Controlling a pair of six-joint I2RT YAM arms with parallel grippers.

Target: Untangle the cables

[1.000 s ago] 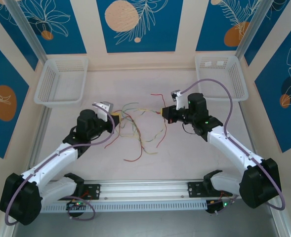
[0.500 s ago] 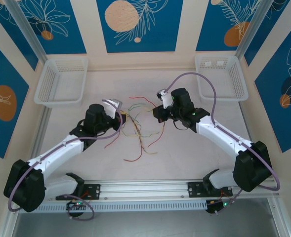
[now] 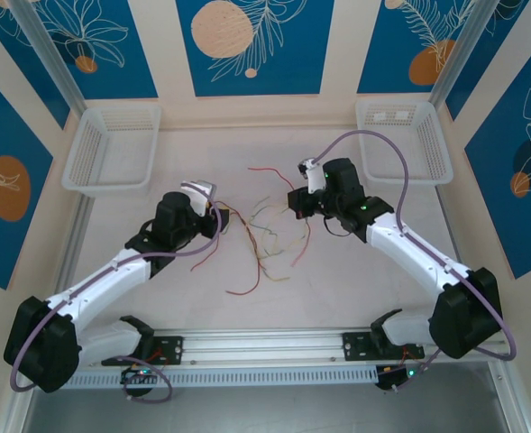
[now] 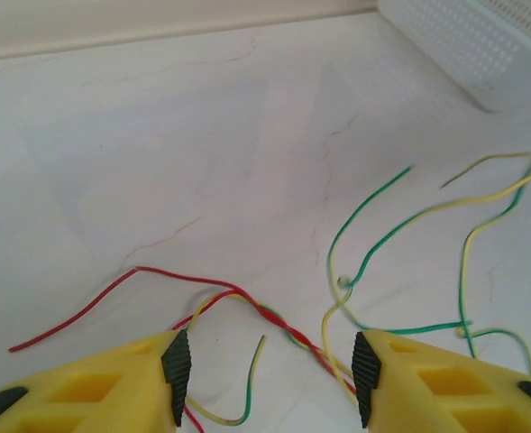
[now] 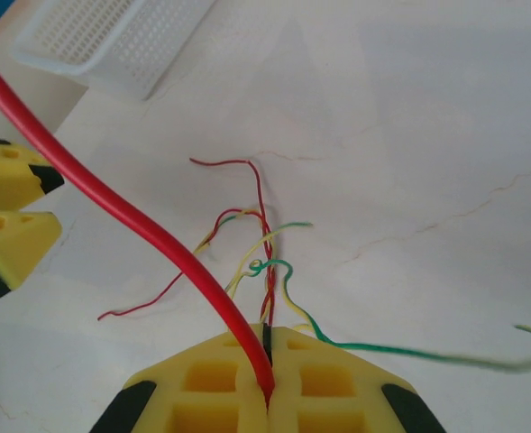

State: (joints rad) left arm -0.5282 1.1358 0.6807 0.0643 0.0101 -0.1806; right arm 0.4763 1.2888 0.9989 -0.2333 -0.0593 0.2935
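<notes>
Desk (image 3: 337, 298): pale, marbled, same as a second ago. The left basket (image 3: 112, 149) and right basket (image 3: 405, 140), white mesh, sit at the far corners and have not moved. Your left arm (image 3: 112, 275) reaches in from the near left and your right arm (image 3: 409, 257) from the near right; the right wrist now sits a little nearer the centre than a second ago. Left claw (image 4: 265, 365): it was pressed together a second ago and now stands spread, with red and yellow-green strands lying loose on the desk between its pads and nothing pinched. Right claw (image 5: 267, 361): pressed together as before, pinching a red strand at the seam of its fingers. The cables (image 3: 270, 239) lie mid-desk between the two claws. A second ago they were drawn out across the gap; now they sag slack. One red end arcs on the far side, and one red curl lies alone on the near side, where it was before.
</notes>
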